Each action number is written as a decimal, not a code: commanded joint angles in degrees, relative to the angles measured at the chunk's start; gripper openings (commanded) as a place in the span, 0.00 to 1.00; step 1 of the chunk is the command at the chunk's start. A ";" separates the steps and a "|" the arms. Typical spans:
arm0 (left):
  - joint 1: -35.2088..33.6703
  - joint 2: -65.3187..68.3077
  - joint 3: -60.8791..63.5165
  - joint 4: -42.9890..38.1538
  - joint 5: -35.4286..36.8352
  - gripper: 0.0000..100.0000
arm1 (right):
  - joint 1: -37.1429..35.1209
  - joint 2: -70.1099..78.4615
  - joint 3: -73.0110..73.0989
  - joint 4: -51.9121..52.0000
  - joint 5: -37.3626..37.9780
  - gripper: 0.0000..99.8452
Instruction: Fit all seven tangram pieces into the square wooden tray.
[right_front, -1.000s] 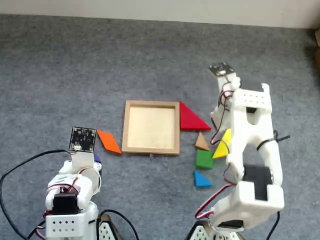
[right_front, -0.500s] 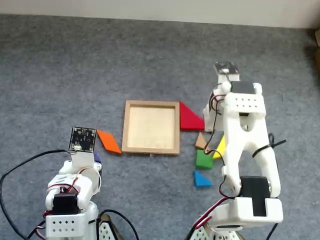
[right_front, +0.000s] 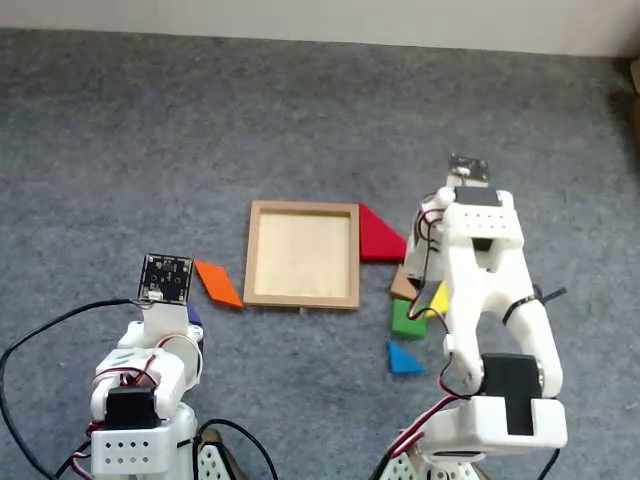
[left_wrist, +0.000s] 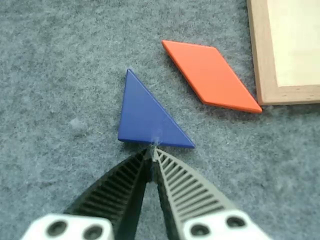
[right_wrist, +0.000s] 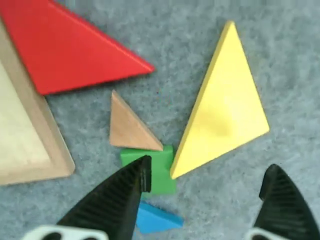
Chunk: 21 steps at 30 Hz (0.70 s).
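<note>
One dark blue triangle (left_wrist: 147, 120) at closed left gripper (left_wrist: 151, 151) tips.

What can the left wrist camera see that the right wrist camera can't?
Left wrist picture's own: the dark blue triangle, the orange slanted piece, and the left end effector, shut, its tips right by the dark blue triangle's edge. Right wrist picture's own: the red triangle, yellow triangle, tan triangle, light blue triangle, green square, and the right end effector, open. Shared: a corner of the wooden tray and the grey carpet.
</note>
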 joint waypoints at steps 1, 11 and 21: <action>-0.48 -0.04 1.19 0.18 0.53 0.03 | 3.21 -2.77 1.54 -4.53 -0.79 0.34; -0.48 -0.04 1.19 0.18 0.53 0.03 | 4.09 -2.59 2.59 -5.67 -0.53 0.34; -0.48 -0.04 1.19 0.18 0.53 0.03 | 4.00 -2.59 5.76 -10.95 -0.53 0.34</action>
